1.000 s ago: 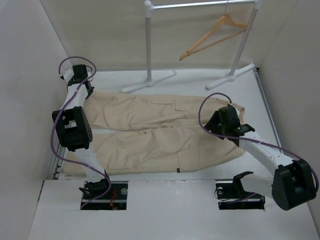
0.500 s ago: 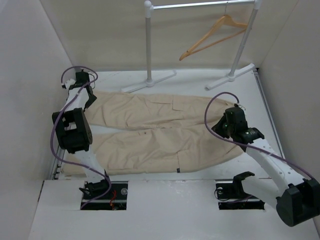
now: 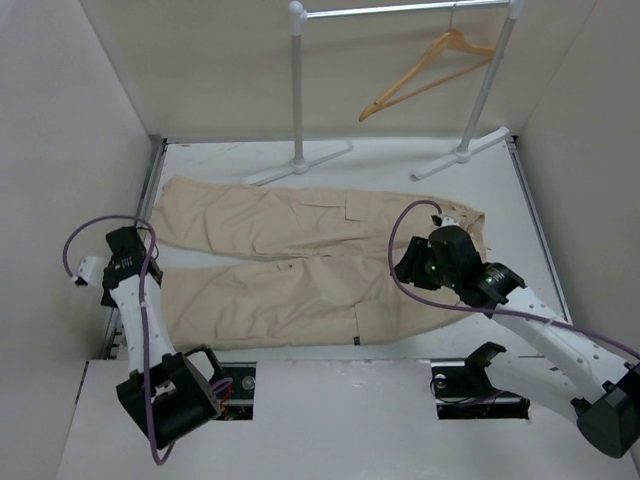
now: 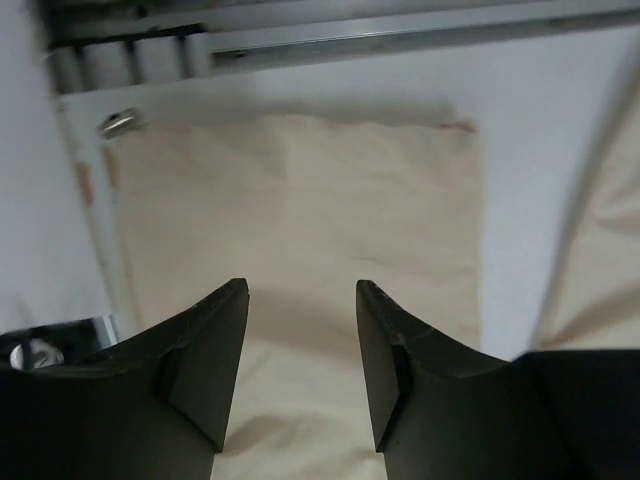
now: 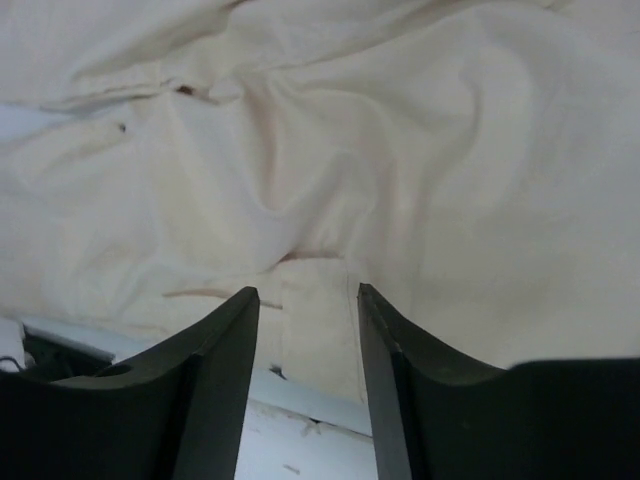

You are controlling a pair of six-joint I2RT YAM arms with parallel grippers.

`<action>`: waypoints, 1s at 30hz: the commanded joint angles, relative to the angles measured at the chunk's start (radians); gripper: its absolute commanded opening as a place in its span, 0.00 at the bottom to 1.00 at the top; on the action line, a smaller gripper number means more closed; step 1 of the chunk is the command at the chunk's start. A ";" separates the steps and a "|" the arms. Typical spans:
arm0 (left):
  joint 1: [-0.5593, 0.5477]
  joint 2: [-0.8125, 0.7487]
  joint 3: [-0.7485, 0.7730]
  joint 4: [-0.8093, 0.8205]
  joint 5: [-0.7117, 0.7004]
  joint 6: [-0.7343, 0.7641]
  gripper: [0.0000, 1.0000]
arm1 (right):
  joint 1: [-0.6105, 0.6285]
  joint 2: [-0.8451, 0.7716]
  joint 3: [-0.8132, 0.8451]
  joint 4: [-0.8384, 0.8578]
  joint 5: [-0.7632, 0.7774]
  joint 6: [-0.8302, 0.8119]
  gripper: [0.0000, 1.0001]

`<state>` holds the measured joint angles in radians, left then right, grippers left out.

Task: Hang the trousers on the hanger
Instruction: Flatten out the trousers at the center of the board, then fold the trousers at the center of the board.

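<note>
The beige trousers lie spread flat on the white table, waist at the right and legs running left. The wooden hanger hangs by its hook on the rail at the back, away from both arms. My left gripper is open and empty above the cuff end of the near leg; the left wrist view shows that cuff between and beyond the open gripper. My right gripper is open and empty over the trousers near the waist; the right wrist view shows wrinkled cloth beyond the gripper.
The white-and-silver clothes rail stands at the back with two feet on the table. White walls close in on the left, right and back. A metal track runs along the table's left edge. The table's near edge lies just below the cloth.
My left arm has swung from the far left corner of the trousers back to the near leg's cuff. My right gripper has moved left over the waist area. The trousers have not moved.
</note>
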<state>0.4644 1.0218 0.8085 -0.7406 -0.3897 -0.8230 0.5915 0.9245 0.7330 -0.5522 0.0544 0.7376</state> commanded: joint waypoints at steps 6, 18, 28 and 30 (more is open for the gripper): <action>0.230 -0.035 -0.097 -0.166 0.017 -0.027 0.46 | 0.014 -0.087 -0.047 -0.014 -0.093 -0.029 0.63; 0.149 0.100 -0.029 -0.290 -0.034 -0.059 0.45 | -0.040 -0.159 -0.021 -0.054 -0.143 -0.038 0.69; 0.162 -0.229 -0.236 -0.256 0.055 -0.300 0.43 | -0.055 -0.141 0.019 -0.068 -0.163 -0.044 0.69; 0.159 -0.252 -0.261 -0.237 0.046 -0.324 0.43 | -0.055 -0.141 0.031 -0.078 -0.168 -0.049 0.70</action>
<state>0.6182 0.7876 0.5861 -0.9638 -0.3424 -1.0538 0.5369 0.7876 0.7059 -0.6258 -0.0952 0.7097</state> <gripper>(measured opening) 0.430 0.693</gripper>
